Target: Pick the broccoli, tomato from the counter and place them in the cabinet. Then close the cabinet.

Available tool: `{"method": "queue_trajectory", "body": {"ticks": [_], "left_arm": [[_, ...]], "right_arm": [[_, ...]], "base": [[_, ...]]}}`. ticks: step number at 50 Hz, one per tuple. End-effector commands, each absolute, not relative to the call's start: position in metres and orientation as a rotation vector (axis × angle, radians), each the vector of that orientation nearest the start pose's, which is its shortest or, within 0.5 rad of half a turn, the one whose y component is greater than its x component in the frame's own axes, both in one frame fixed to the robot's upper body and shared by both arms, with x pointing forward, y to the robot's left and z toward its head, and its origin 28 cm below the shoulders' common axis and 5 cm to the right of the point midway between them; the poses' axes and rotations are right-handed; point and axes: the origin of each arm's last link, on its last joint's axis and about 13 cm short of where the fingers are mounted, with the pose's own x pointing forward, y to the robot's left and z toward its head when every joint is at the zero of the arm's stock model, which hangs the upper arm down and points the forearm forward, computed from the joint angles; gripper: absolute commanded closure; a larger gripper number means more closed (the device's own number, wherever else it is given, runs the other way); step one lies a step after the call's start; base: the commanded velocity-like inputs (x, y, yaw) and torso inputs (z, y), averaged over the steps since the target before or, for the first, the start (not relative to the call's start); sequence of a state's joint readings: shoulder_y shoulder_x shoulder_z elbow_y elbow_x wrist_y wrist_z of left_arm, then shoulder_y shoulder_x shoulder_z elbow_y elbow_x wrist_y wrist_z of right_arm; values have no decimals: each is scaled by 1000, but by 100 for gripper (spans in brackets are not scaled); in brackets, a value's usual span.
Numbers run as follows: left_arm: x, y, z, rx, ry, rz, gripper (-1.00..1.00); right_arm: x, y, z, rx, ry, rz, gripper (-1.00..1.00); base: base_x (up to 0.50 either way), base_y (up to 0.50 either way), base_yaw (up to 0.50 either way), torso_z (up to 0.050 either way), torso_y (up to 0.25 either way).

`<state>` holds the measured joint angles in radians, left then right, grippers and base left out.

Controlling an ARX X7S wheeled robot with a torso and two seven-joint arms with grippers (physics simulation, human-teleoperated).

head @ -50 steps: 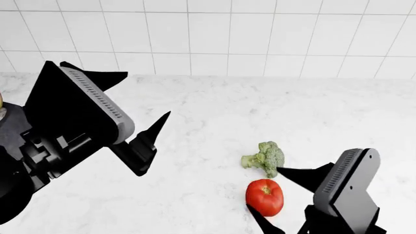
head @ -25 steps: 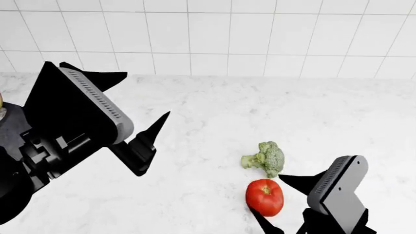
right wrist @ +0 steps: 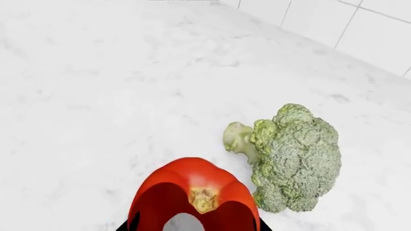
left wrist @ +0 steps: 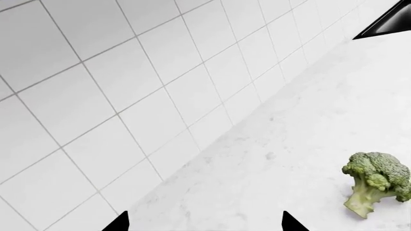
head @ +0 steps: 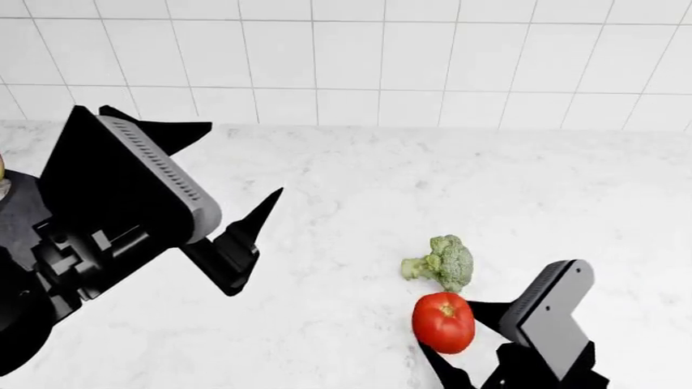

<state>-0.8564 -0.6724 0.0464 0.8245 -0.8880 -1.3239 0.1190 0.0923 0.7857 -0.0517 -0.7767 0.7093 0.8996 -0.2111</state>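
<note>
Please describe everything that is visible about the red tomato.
The round, glossy red tomato has a small yellowish-green stem scar on top. It sits on the white marble-look counter, just in front of the pale-green broccoli floret. The right gripper has closed its black fingers on it.

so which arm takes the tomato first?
Right. The right gripper already has its fingers on either side of the tomato, by the broccoli. The left gripper hangs open well away over bare counter.
</note>
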Motion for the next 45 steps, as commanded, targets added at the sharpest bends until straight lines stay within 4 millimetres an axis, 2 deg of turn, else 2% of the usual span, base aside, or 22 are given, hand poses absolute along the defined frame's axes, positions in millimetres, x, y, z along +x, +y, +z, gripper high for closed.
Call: {"method": "queue_trajectory", "body": {"ticks": [1,8,21,31,45], "left_arm": [[215,264,272,440,-80,-589,-100],[214,264,272,441,-81,-586,-100],[214,264,269,437,-83,-582,-100],[213,261,271,448,-84,-576,-100],[213,262,270,455,-78,-567,-100]], "right_arm": [[175,-174,153,-287,270,661,100],[165,-174,169,-294,217,669,100],[134,-163,223,-317,-2,734,100],[131,-155,268,-270,-221,660,100],[129,-139,309,-256,-494,594,100]], "base": [[0,0,0,0,0],[0,0,0,0,0],[0,0,0,0,0],[0,0,0,0,0],[0,0,0,0,0]]}}
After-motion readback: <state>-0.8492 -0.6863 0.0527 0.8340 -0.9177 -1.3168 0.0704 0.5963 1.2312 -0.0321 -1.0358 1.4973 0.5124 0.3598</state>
